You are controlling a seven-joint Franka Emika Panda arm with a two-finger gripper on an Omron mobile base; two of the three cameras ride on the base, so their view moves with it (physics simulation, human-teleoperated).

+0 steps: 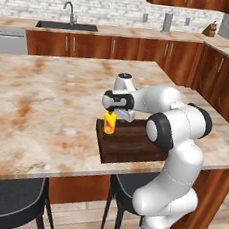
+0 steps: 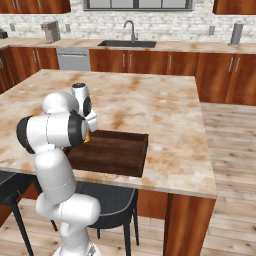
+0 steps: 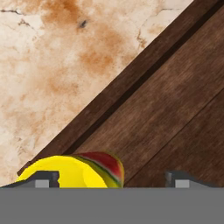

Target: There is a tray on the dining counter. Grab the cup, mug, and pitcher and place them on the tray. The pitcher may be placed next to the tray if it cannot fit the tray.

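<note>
Your pincer stands wide over the cup, now on the tray; mug, pitcher remain.

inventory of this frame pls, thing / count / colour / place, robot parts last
cup: 1, yellow with a red-orange mark, upright at the tray's left end, under the end effector
tray: 1, dark brown wood, near edge of the island counter
island counter: 1, beige marble with rust veins, centre of the room
stools: 2 visible, black, tucked under the counter's near edge
sink with tap: 1, dark basin and metal tap, back counter
dishwasher: 1, grey, left of the sink
grey cylinder: 1, back counter to the right; too far to identify
arm: 1, white with dark joints, reaching over the tray
end effector: 1, open, one finger over the cup's mouth, the other outside the cup
</note>
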